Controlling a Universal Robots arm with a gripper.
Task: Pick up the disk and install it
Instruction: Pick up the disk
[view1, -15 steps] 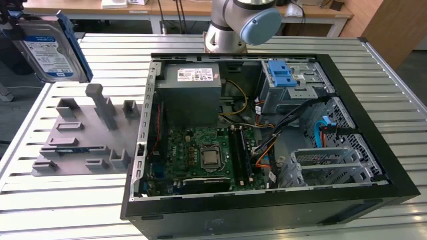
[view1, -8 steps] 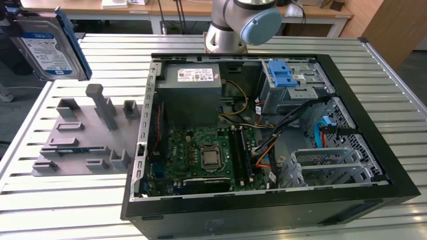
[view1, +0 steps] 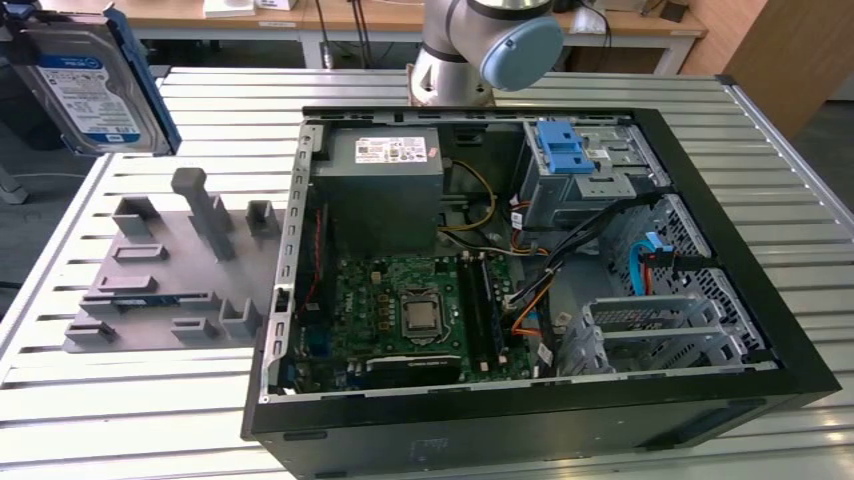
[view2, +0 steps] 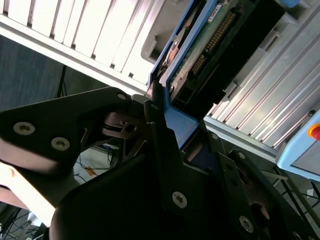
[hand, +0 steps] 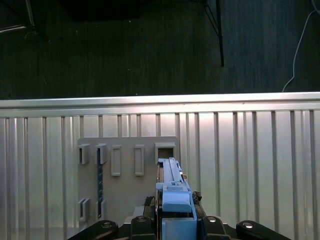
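Slatted table (view1: 120, 400) carries the open PC case (view1: 534, 425), with the grey fixture plate (view1: 147, 290) beside it on the exterior view's left. I have the disk (hand: 172, 190) clamped edge-on in the gripper (view2: 177, 127), up over the plate, well apart from the case. Risk: the narrow-edge grip could let it twist or slip, and loose cables (view1: 601, 225) near the drive cage (view1: 661, 325) could snag it. Pad contact is mostly hidden, and the exterior view cuts the disk off.
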